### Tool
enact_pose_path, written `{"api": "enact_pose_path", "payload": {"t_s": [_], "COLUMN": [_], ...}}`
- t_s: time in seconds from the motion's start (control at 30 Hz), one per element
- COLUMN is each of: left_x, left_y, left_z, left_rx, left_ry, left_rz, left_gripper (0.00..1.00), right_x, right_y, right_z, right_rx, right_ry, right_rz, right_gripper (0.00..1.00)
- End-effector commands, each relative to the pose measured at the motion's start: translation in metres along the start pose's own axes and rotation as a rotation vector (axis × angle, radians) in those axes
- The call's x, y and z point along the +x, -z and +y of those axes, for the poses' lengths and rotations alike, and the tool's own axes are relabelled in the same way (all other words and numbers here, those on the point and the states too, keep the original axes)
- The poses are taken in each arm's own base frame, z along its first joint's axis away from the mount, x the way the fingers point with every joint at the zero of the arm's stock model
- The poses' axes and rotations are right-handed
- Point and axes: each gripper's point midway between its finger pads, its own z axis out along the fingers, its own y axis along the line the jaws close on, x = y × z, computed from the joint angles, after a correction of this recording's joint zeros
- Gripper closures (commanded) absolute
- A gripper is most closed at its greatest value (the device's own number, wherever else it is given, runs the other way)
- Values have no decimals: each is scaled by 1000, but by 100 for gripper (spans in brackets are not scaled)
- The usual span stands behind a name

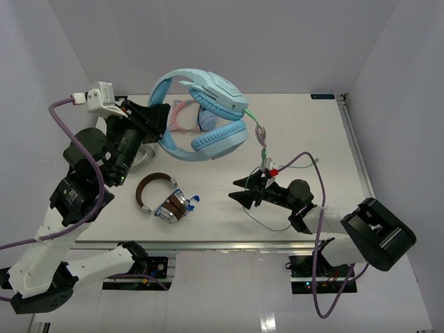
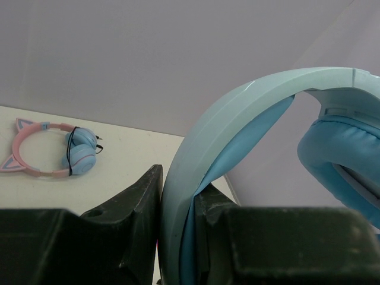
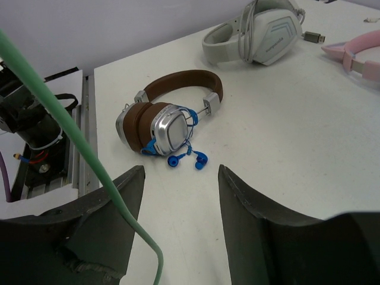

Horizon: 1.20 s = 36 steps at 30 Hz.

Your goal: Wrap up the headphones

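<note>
The light blue headphones (image 1: 218, 139) hang above the back of the table, and my left gripper (image 1: 163, 118) is shut on their headband (image 2: 237, 113). In the left wrist view the band fills the gap between the two black fingers of the left gripper (image 2: 178, 196). A thin pale green cable (image 1: 263, 139) runs down from the earcups to my right gripper (image 1: 236, 191). In the right wrist view the cable (image 3: 77, 136) crosses the left finger and drops just inside the gap. The jaws of the right gripper (image 3: 181, 172) stand apart, and neither presses on the cable.
A brown and silver pair of headphones (image 1: 163, 198) lies at the front left, with blue earbuds (image 3: 187, 159) beside it. A pink cat-ear pair (image 2: 53, 151) sits at the back. A grey-white pair (image 3: 255, 35) lies under the left arm. The table's near edge (image 1: 208, 241) is close.
</note>
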Motion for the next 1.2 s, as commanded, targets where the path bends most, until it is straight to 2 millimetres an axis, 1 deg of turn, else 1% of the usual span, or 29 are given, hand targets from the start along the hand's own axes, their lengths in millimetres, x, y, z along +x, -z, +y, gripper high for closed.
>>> {"api": "enact_pose_path", "payload": {"t_s": [0.0,0.1,0.3,0.33,0.37,0.47,0.53,0.57,0.6,0.63,0.7,0.73,0.87,0.93,1.0,1.1,1.17], "left_x": [-31,-33,-29,-29,-28,-22,-13,-13,-9,-1,1,5,34,56,85,117,130], "left_y": [9,10,13,14,15,20,26,31,36,42,55,60,87,93,107,115,118], "left_z": [-15,-13,-9,-10,-10,-15,-23,-28,-30,-37,-43,-47,-76,-85,-97,-100,-96], "left_rx": [63,58,53,60,65,112,173,206,236,287,349,383,605,687,825,918,934], "left_ry": [110,106,103,104,105,114,115,116,115,114,123,126,135,148,134,94,62], "left_rz": [-100,-105,-101,-98,-94,-73,-36,-28,-8,27,51,73,214,291,418,545,578], "left_gripper": [100,100,100,100,100,100,100,100,100,100,100,100,100,100,100,100,100], "right_x": [-53,-52,-50,-50,-51,-51,-50,-48,-50,-48,-48,-49,-51,-56,-55,-59,-63], "right_y": [-5,-8,-11,-11,-11,-11,-12,-12,-11,-10,-10,-10,-13,-17,-21,-26,-28], "right_z": [13,12,13,13,13,12,7,4,1,-1,-4,-5,-7,-5,-6,-14,-24], "right_rx": [-60,-64,-81,-82,-81,-74,-50,-35,-14,-4,9,14,12,-12,-19,3,37], "right_ry": [132,125,102,100,100,92,95,87,103,112,121,123,135,147,146,181,197], "right_rz": [-225,-228,-229,-230,-233,-232,-221,-211,-213,-199,-192,-189,-175,-173,-149,-119,-96], "right_gripper": [44,53,82,89,92,92,92,92,92,92,92,92,92,92,92,92,92]}}
